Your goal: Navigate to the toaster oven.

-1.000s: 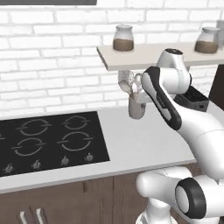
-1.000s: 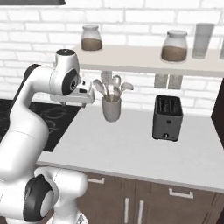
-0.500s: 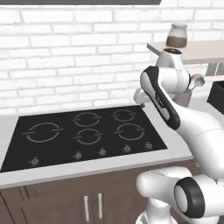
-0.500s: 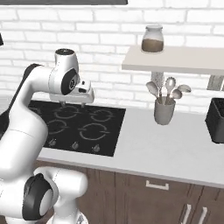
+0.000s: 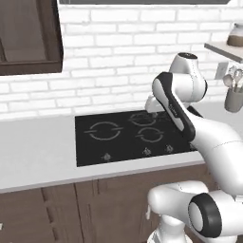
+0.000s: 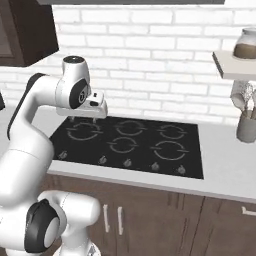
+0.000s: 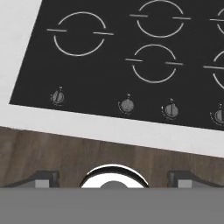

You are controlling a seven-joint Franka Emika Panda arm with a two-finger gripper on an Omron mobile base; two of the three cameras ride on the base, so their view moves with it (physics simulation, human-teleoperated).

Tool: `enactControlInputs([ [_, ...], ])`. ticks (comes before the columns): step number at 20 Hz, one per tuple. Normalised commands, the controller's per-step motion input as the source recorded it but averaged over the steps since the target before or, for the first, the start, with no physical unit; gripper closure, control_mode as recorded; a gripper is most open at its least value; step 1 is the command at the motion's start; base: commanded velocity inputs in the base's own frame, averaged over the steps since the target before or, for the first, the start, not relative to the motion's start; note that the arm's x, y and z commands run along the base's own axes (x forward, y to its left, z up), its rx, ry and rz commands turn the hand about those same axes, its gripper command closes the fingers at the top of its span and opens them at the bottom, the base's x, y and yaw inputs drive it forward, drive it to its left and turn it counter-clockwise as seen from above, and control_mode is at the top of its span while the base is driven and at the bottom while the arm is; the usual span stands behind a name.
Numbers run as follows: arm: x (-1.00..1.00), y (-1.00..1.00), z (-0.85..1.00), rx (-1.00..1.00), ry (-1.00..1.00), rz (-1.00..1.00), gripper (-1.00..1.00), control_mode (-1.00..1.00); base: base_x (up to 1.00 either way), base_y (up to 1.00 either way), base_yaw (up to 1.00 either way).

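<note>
Only a dark edge of the toaster oven shows, at the far left of the right base view. My gripper hangs high near the counter's front edge, in front of a flat black cooktop, at the end of the folded white arm. In the left base view the gripper shows against the cooktop's far burners. In the hand view its two dark fingertips stand wide apart with nothing between them, so the gripper is open. It looks down on the cooktop's ring burners and front knobs.
A grey utensil holder stands on the white counter at right, under a shelf bearing a jar. A dark wall cabinet hangs at upper left. Brown cabinet doors run below the counter.
The base has driven left along the counter, so the whole scene has slid right. The small toaster has left the views and the cooktop now lies in the middle. The arm's pose is unchanged.
</note>
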Motion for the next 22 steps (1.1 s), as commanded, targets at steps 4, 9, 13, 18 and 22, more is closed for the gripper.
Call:
enactControlInputs([
  [4, 0.00, 0.00, 0.00, 0.00, 0.00, 0.00, -1.00, 1.00, -0.20, 1.00, 0.01],
  [9, 0.00, 0.00, 0.00, 0.00, 0.00, 0.00, -1.00, 1.00, -0.15, 1.00, 0.00],
  [13, 0.00, 0.00, 0.00, 0.00, 0.00, 0.00, -1.00, 1.00, -0.17, 1.00, 0.00],
  [18, 0.00, 0.00, 0.00, 0.00, 0.00, 0.00, -1.00, 1.00, -0.20, 1.00, 0.00],
  [22, 0.00, 0.00, 0.00, 0.00, 0.00, 0.00, -1.00, 1.00, -0.18, 1.00, 0.00],
])
